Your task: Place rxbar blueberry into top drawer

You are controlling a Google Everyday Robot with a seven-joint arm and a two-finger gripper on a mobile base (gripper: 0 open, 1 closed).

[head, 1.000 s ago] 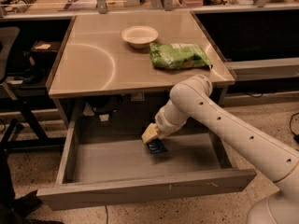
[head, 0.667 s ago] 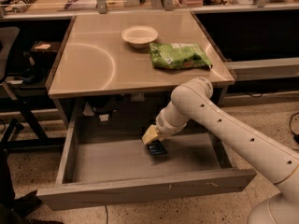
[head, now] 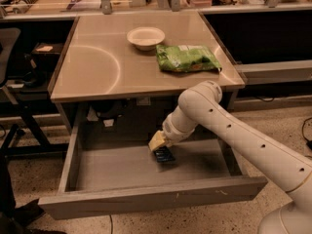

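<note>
The rxbar blueberry (head: 165,155), a small dark navy bar, is inside the open top drawer (head: 117,168), low over or on its grey floor, right of the middle and toward the back. My gripper (head: 158,144), with yellow tips, reaches down into the drawer and sits right at the bar's upper left end, touching it. My white arm (head: 229,130) comes in from the lower right, across the drawer's right side. The drawer is pulled out wide under the table.
On the tabletop (head: 97,62) above lie a green crinkly bag (head: 186,57) at the right and a white bowl (head: 145,37) behind it. The drawer's front panel (head: 146,199) stands toward me. A dark chair and a stand are at the left.
</note>
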